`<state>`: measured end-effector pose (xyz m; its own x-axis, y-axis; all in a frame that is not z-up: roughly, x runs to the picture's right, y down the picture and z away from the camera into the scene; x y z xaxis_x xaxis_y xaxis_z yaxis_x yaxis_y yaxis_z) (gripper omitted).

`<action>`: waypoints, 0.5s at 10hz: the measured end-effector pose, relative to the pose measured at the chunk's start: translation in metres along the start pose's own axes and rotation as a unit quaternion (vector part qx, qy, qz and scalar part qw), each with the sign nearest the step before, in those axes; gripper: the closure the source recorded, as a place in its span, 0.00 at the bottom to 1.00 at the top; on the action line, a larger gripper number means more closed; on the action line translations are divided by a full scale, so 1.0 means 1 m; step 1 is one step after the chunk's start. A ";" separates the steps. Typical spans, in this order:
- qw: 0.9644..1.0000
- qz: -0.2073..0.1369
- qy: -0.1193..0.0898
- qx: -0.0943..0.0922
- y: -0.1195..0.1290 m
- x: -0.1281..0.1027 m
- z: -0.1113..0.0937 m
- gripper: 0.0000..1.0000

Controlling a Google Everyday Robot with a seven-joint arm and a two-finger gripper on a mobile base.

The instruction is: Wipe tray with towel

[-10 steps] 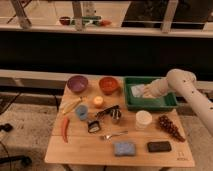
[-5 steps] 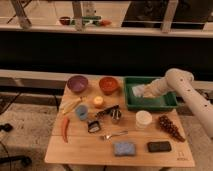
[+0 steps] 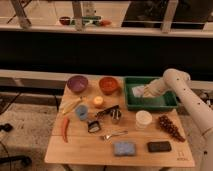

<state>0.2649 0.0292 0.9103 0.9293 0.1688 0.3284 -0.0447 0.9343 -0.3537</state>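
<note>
Green plastic tray (image 3: 170, 104) with raised sides, sitting at the back right of the wooden table (image 3: 80, 152). White robot arm (image 3: 187, 97) coming in from the right edge, bent at a round elbow above the tray's right end, then sloping down and to the left into the tray. Gripper (image 3: 144, 91) low over the tray's left half, fingers pinched together on the towel (image 3: 138, 91). Towel a pale grey-blue crumpled lump, held above the tray floor near the left wall, right at the gripper tip. Left of the tray, an orange bowl (image 3: 108, 84), and past that a purple bowl (image 3: 77, 83). Just in front of the tray, a white cup (image 3: 143, 119). Right of the cup, a bunch of dark red grapes (image 3: 170, 127). Along the front edge, a blue sponge (image 3: 124, 148) and a black block (image 3: 159, 146), side by side but apart. In the middle, a small orange fruit (image 3: 99, 101), a blue cup (image 3: 82, 111), a small metal cup (image 3: 116, 116) and a fork (image 3: 115, 134). On the left side, a yellow banana (image 3: 71, 105) and a red chili pepper (image 3: 65, 129). Far behind, a counter (image 3: 125, 31) with a few small things, too blurry to name.
</note>
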 end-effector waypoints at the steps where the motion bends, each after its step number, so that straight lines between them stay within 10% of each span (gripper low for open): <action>1: 1.000 0.000 0.000 -0.002 0.000 0.001 0.005 0.96; 5: 1.000 -0.005 -0.005 -0.023 0.009 -0.002 0.025 0.96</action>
<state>0.2535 0.0454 0.9277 0.9256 0.1633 0.3414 -0.0183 0.9203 -0.3907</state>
